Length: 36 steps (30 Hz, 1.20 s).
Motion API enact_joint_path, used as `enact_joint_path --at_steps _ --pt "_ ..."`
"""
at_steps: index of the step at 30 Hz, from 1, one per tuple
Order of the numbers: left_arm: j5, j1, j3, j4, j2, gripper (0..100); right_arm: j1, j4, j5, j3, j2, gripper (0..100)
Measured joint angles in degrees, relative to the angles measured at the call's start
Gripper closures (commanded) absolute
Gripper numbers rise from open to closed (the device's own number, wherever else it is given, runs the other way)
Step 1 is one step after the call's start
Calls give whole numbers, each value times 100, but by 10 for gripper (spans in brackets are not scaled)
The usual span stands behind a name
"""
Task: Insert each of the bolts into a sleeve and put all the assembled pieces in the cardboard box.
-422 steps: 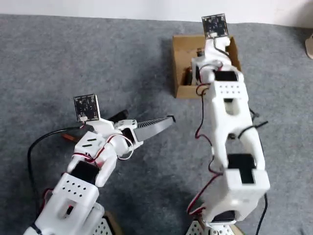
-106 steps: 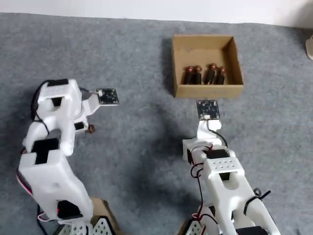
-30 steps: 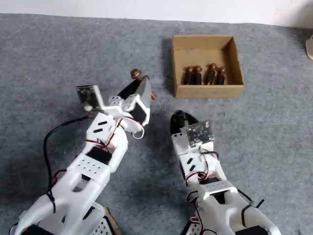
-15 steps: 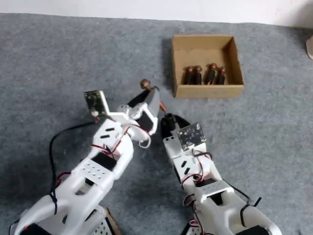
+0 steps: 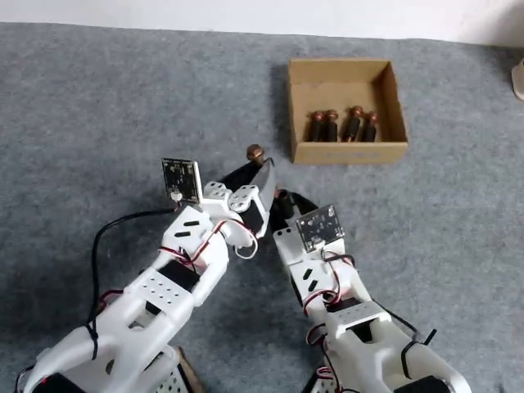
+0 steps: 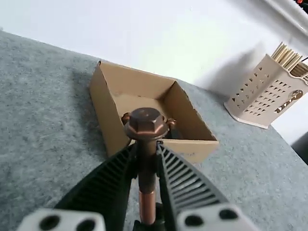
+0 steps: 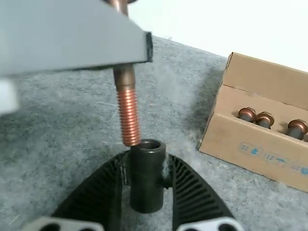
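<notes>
Just in front of the cardboard box [image 5: 348,152], over the grey carpet [image 5: 123,98], lining up for the join. Pinching the bolt [image 6: 146,124] by its shank in the left gripper [image 6: 146,149], head up, thread down, so as to feed straight in. Clamping the sleeve [image 7: 146,185] upright in the right gripper [image 7: 147,161], bore facing up, right under that thread tip, touching the rim or nearly so. Angled in from either side, forearms low, noses together. Already lying in the box: four assembled pieces [image 5: 342,124].
</notes>
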Motion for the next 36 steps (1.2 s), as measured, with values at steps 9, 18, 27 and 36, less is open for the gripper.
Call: enact_joint_path --at_steps 9,18,27,36 --pt "-9 0 0 0 0 994 0 0 9 0 0 993" --pt "932 -9 0 0 0 994 -62 0 9 0 0 993" --pt "967 -9 18 0 0 994 -105 0 9 0 0 993" --pt "-202 26 193 26 0 994 -316 176 9 0 0 993"
